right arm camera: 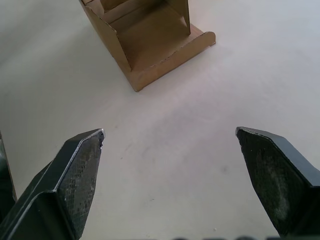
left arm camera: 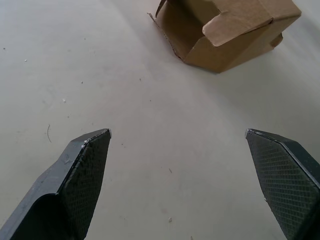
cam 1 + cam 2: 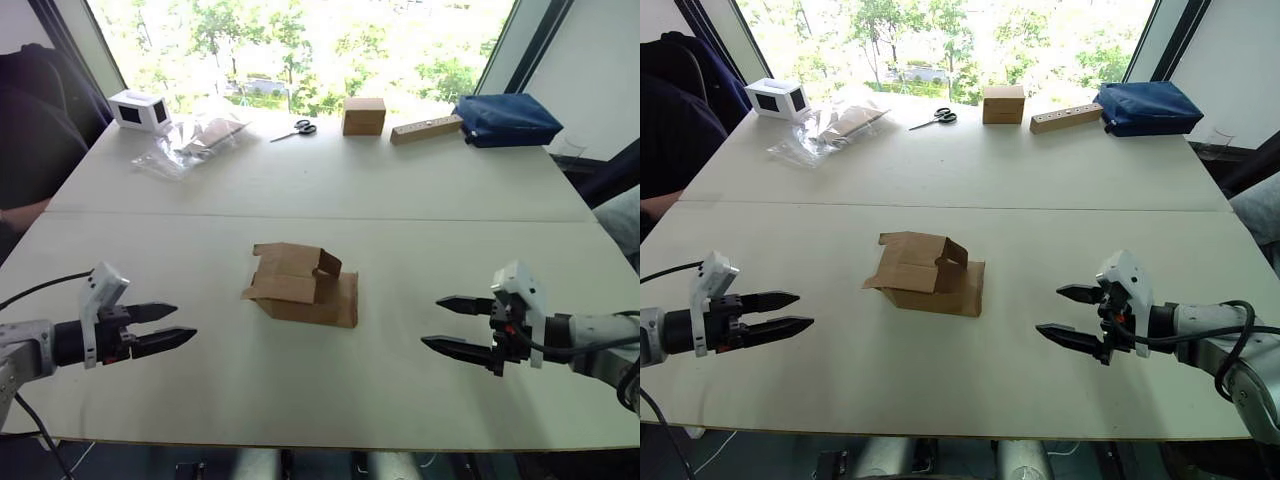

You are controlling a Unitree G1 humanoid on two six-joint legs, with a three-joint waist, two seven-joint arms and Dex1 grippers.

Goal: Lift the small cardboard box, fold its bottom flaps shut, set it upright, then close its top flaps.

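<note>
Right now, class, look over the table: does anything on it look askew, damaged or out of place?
Yes: the small cardboard box in the middle of the table lies on its side, partly flattened, with its flaps hanging open. The left gripper and right gripper are open on either side, touching nothing. Things along the far edge look orderly.

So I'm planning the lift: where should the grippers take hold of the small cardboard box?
Probably by its two open ends, one gripper from each side. The small cardboard box lies partly flattened on the table, ends facing the left gripper and right gripper, both open. Each could pinch a wall edge or loose flap there.
</note>
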